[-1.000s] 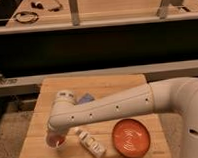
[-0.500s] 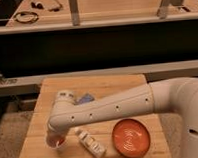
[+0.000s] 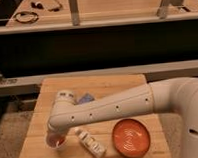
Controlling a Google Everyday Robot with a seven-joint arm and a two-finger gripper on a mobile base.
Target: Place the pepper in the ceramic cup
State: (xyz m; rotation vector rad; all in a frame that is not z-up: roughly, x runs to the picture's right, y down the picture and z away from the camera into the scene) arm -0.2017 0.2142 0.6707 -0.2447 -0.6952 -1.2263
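Note:
The ceramic cup (image 3: 57,142) is a small pale round cup showing red-pink inside. It stands near the front left of the wooden table (image 3: 128,84). My white arm (image 3: 114,107) reaches from the right across the table and bends down at its left end. The gripper (image 3: 54,135) is right over the cup, mostly hidden by the arm's end. I cannot make out the pepper as a separate thing; the red in the cup may be it.
A white oblong bottle (image 3: 91,143) lies just right of the cup. A flat orange plate (image 3: 131,138) sits at the front right. A small blue object (image 3: 85,98) lies behind the arm. A dark rail and benches stand behind the table.

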